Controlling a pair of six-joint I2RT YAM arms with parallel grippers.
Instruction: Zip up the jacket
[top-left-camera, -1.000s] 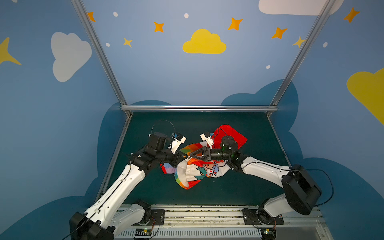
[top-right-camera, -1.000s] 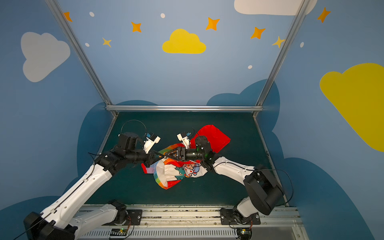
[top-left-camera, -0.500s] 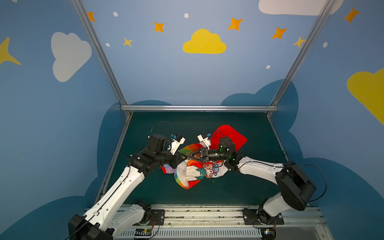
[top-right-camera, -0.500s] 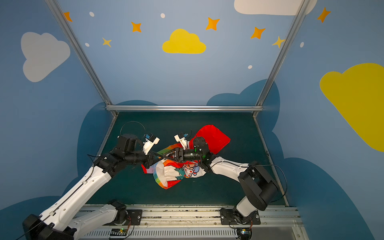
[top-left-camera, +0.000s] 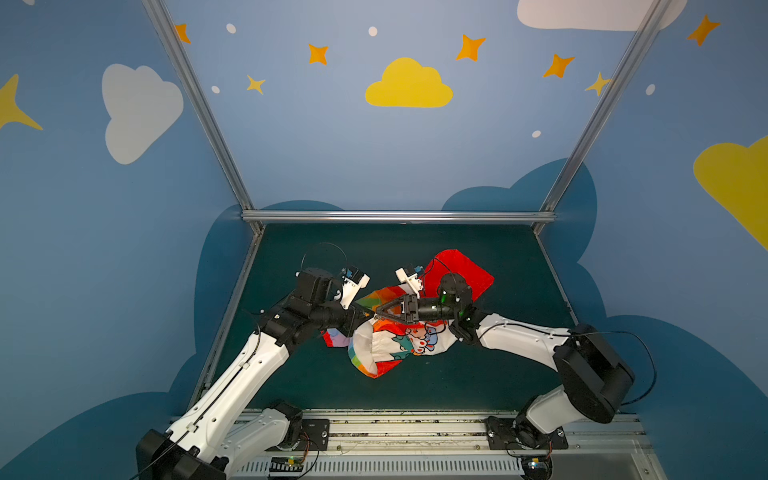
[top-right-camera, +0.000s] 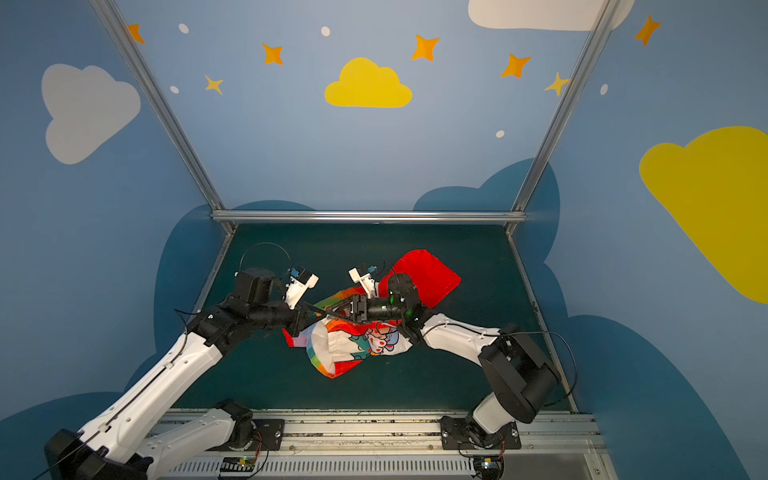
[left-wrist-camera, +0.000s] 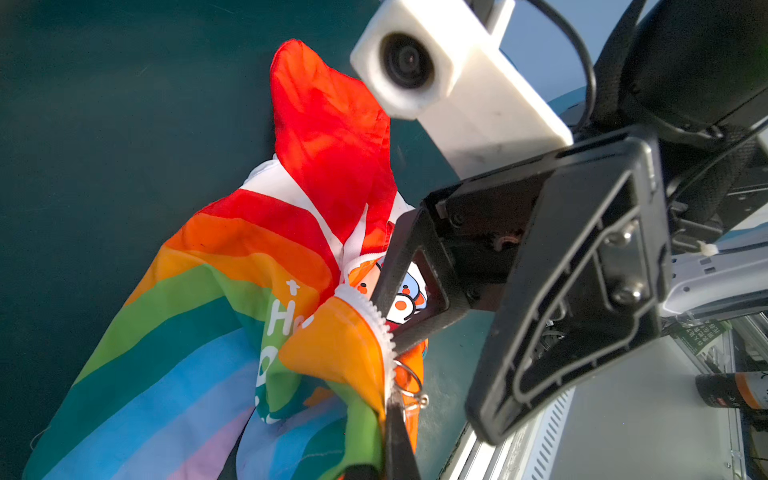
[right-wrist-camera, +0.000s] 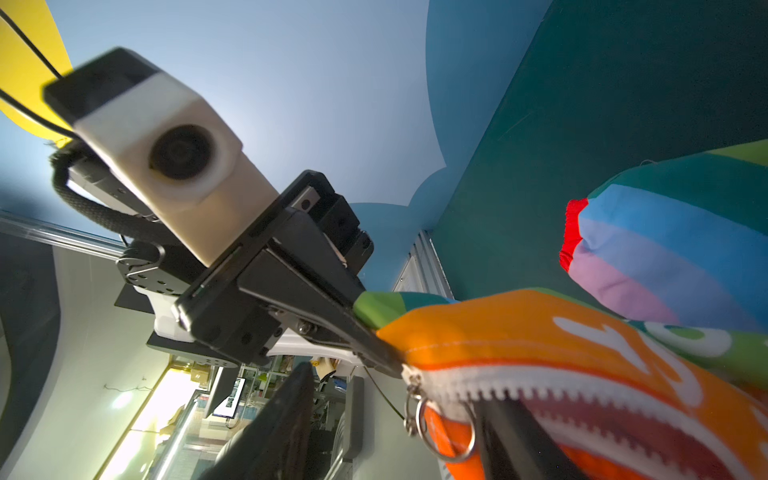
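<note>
The jacket (top-left-camera: 388, 347) lies crumpled mid-mat in both top views, rainbow stripes up, cartoon lining showing, red hood (top-left-camera: 461, 270) toward the back. My left gripper (left-wrist-camera: 392, 409) is shut on the jacket's orange edge, at the end of the white zipper (left-wrist-camera: 372, 313) beside the metal ring pull (left-wrist-camera: 409, 384). My right gripper (right-wrist-camera: 399, 432) faces it, open, and the ring pull (right-wrist-camera: 440, 428) hangs between its fingers (right-wrist-camera: 513, 436), close to one of them. In both top views the two grippers (top-left-camera: 368, 314) (top-right-camera: 328, 309) meet tip to tip over the jacket.
The dark green mat (top-left-camera: 478, 374) is bordered by an aluminium rail (top-left-camera: 395, 428) at the front and a frame bar (top-left-camera: 395, 216) at the back. Blue painted walls enclose it on three sides. The rainbow sleeve with a red cuff (right-wrist-camera: 573, 232) lies beside the zipper.
My right gripper has stayed almost where it was over the jacket, still tip to tip with the left gripper. The left gripper has kept its hold.
</note>
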